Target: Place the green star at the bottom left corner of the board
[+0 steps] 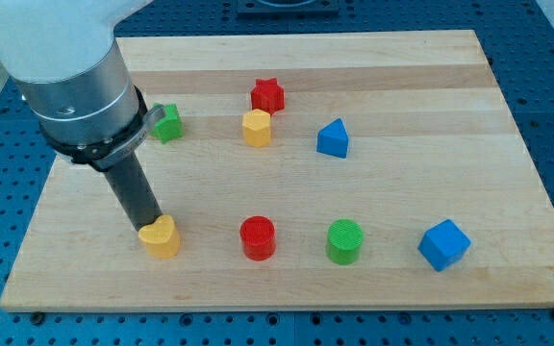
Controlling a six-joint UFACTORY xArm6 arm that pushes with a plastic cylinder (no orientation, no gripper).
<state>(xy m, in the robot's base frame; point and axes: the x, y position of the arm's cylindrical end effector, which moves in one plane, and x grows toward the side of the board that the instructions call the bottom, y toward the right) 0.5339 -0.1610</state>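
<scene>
Eight blocks on wooden board (pixel 402 72)

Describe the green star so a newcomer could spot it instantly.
Start at the wooden board and go to its upper left, beside the arm's metal collar. The green star sits there, partly hidden. The other green block is a cylinder near the view's bottom.

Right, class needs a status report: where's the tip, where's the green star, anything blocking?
My tip touching yellow heart block. Green star block upper left, partly behind the arm. Heart sits near the bottom-left corner.
</scene>
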